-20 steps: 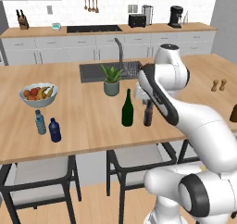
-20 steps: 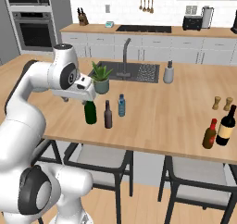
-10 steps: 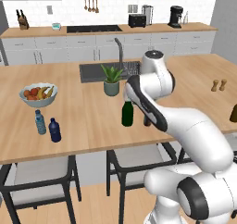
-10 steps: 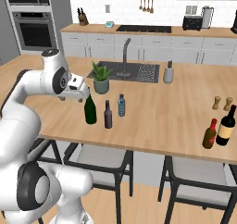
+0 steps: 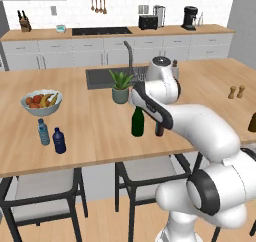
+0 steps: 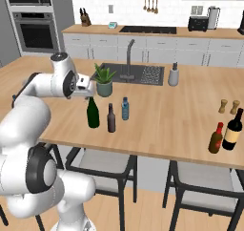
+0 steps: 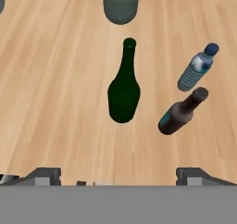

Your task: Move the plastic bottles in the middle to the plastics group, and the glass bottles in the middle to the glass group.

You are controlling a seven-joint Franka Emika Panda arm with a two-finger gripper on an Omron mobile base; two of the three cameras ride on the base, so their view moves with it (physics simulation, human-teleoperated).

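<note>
On the counter (image 6: 157, 125): your tall dark green glass wine bottle (image 7: 124, 89) stands upright.
Above it: your tool (image 7: 118, 176) hovers, jaws spread wide, empty.

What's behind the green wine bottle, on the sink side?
Behind the green wine bottle stands a potted plant, apart from it, with the sink beyond. In the hand view the plant's leaves are cut off.

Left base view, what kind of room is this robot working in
A rendered home kitchen, most likely: a wooden island counter with a built-in sink and faucet, a cooktop on the back counter, and a wall oven.
</note>
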